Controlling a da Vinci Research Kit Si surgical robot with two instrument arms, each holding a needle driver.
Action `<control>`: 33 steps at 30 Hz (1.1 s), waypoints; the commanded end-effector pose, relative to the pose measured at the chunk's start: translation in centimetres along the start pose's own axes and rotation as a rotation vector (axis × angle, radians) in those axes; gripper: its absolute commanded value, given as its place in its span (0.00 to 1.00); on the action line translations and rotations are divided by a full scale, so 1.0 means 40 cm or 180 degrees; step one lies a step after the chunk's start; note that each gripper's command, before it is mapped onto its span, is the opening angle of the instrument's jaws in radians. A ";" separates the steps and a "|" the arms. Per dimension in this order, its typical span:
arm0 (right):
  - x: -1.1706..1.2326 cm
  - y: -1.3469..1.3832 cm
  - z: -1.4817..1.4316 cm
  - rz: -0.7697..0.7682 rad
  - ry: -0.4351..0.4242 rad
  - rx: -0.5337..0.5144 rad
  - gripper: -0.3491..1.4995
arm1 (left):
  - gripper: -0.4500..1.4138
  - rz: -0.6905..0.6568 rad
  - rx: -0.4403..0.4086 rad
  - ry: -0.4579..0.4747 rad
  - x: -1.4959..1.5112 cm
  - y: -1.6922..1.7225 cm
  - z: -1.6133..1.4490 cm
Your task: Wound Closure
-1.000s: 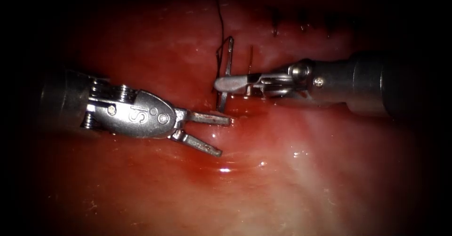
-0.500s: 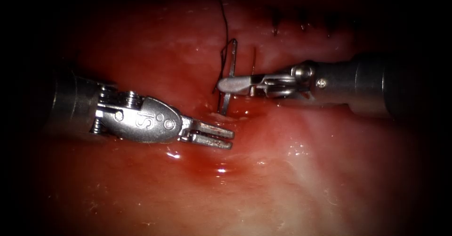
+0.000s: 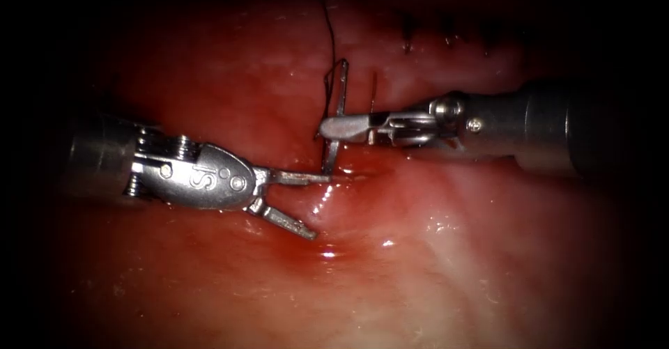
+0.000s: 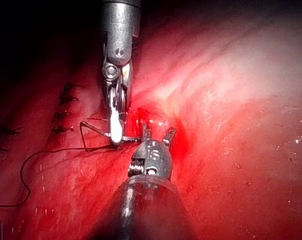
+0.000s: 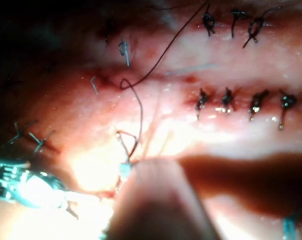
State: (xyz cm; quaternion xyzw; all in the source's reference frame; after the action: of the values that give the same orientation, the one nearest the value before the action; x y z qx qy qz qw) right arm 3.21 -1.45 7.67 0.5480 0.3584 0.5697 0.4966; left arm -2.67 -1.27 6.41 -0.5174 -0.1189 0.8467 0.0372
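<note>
Near the middle of the frame, your right claw [image 3: 327, 129] stays clamped on the needle [image 3: 336, 115], about midway along its curve. The needle's low end sits at the cut in the tissue [image 3: 488, 251]; you cannot tell if it is in. Your left claw [image 3: 313, 206] was pinched together half a second ago and now is apart, holding nothing, its top finger just beside the needle's low end. Dark thread [image 3: 330, 35] runs to the upper frame.

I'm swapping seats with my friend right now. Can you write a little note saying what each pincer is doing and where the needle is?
Right pincer: shut on the needle, about mid-curve; its lower end meets the tissue at the cut.
Left pincer: open, holding nothing, beside the needle's lower end.
Thread: trails from the needle's upper end away over the tissue.
Done: stitches further right.
Left: the cut near the needle lies open.
</note>
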 end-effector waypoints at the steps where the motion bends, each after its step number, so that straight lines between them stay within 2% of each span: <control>1: 0.0004 0.0006 0.0019 -0.0004 -0.0012 0.0008 0.00 | 0.35 0.0011 -0.0012 -0.0024 -0.0013 -0.0001 0.0022; 5: 0.0005 0.0007 0.0018 -0.0004 -0.0003 0.0004 0.00 | 0.37 0.0011 -0.0025 -0.0017 -0.0014 -0.0010 0.0016; 8: 0.0004 0.0007 0.0019 -0.0005 -0.0004 0.0004 0.00 | 0.47 0.0025 -0.0027 -0.0015 -0.0011 -0.0023 0.0011; 16: 0.0009 0.0012 0.0016 -0.0007 0.0018 -0.0006 0.00 | 0.52 0.0078 0.0061 0.0196 0.0091 -0.0038 -0.0061; 18: 0.0010 0.0014 0.0015 -0.0008 0.0019 -0.0006 0.00 | 0.44 0.0075 0.0052 0.0199 0.0101 -0.0014 -0.0073; 20: 0.0013 0.0015 0.0011 -0.0007 0.0037 -0.0013 0.00 | 0.29 0.0087 -0.0032 0.0186 0.0102 0.0024 -0.0082; 22: 0.0017 0.0016 0.0009 -0.0005 0.0057 -0.0021 0.00 | 0.19 0.0120 -0.0140 0.0158 0.0098 0.0039 -0.0080; 26: 0.0018 0.0018 0.0009 -0.0007 0.0058 -0.0022 0.00 | 0.01 -0.0016 -0.0194 0.0060 0.0059 0.0044 -0.0059; 29: 0.0017 0.0018 0.0009 -0.0007 0.0060 -0.0013 0.00 | 0.00 -0.0142 -0.0215 0.0034 0.0033 0.0031 -0.0054; 33: 0.0016 0.0018 0.0010 -0.0007 0.0060 -0.0013 0.00 | 0.00 -0.0237 -0.0111 -0.0026 0.0012 0.0008 -0.0039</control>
State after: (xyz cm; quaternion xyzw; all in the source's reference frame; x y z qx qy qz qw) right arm 3.16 -1.41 7.72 0.5407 0.3620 0.5759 0.4949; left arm -2.50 -1.24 6.28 -0.5071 -0.1526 0.8457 0.0661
